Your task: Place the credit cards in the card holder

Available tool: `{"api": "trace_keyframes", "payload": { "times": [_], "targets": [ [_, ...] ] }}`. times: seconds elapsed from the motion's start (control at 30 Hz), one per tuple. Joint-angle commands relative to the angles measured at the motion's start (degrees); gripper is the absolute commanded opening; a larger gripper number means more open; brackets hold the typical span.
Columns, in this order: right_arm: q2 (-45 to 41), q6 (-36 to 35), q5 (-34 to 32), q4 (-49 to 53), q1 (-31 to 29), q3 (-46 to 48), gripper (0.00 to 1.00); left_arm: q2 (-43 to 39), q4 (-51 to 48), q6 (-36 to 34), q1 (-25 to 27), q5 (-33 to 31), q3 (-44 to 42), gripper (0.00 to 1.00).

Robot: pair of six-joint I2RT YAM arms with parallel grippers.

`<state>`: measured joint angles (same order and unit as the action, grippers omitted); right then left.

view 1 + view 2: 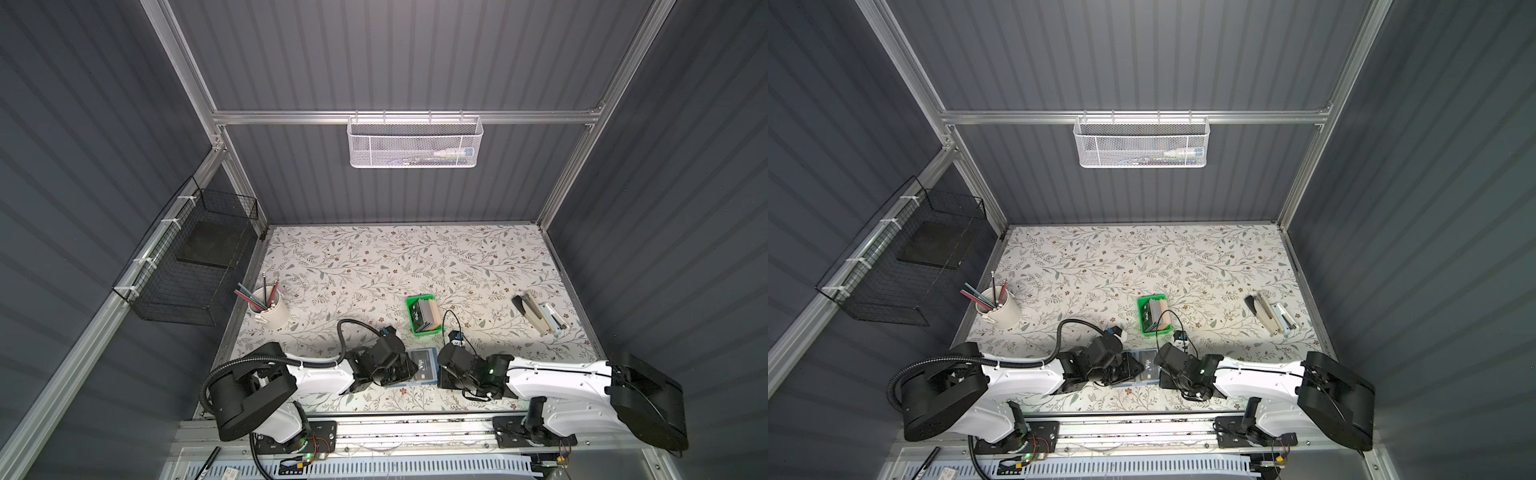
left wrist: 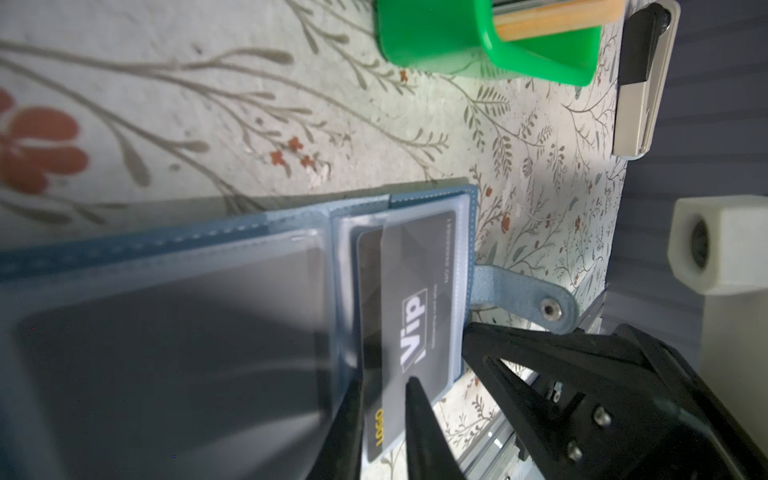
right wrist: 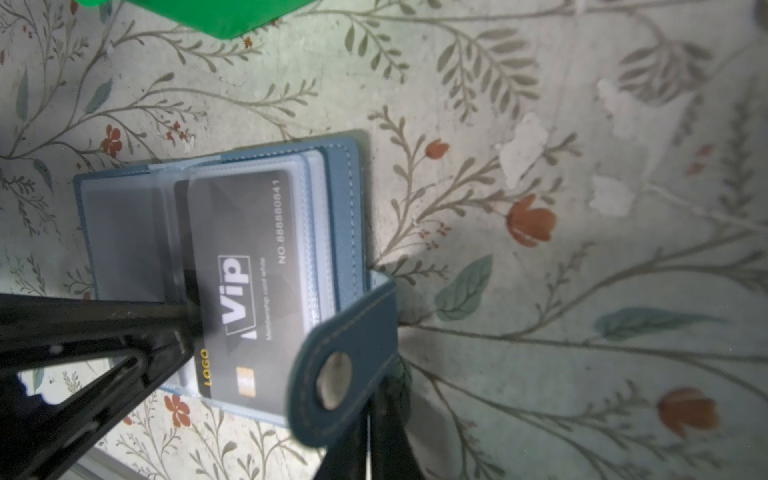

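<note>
The blue card holder (image 1: 419, 352) (image 1: 1138, 353) lies open near the table's front edge, between my two grippers. A dark credit card (image 2: 415, 307) (image 3: 245, 266) marked "Vip" sits partly inside a clear sleeve (image 2: 461, 249), its "LOGO" end sticking out. My left gripper (image 2: 384, 386) (image 1: 409, 368) has its fingertips (image 2: 419, 415) a little apart, down on that end. My right gripper (image 3: 372, 411) (image 1: 441, 374) is shut, its tips at the holder's edge under the raised snap tab (image 3: 340, 374) (image 2: 523, 299). More credit cards (image 1: 428, 316) (image 1: 1156, 313) stand on edge in a green tray (image 1: 415, 301).
A stapler (image 1: 538, 316) lies at the right. A white cup of pencils (image 1: 268, 309) stands at the left edge. A black wire basket (image 1: 187, 274) hangs on the left wall and a white mesh basket (image 1: 415, 141) on the back rail.
</note>
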<state>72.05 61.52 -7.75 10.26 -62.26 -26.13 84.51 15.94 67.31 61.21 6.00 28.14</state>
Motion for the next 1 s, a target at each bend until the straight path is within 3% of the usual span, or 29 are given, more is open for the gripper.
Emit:
{"api": "trace_keyframes", "payload": {
  "times": [0.0, 0.4, 0.97],
  "targets": [
    [0.47, 0.6, 0.0, 0.62, -0.23, 1.55, 0.07, 0.91, 0.84, -0.21, 0.49, 0.59, 1.57, 0.2],
    [0.26, 0.53, -0.01, 0.66, -0.16, 1.53, 0.07, 1.4, 2.19, -0.02, 0.49, 1.74, 1.74, 0.2],
    [-0.34, 0.1, -0.25, 1.75, -0.21, 0.65, 0.1, -2.73, -3.8, -0.91, 0.49, -0.27, 1.17, 0.24]
  ]
}}
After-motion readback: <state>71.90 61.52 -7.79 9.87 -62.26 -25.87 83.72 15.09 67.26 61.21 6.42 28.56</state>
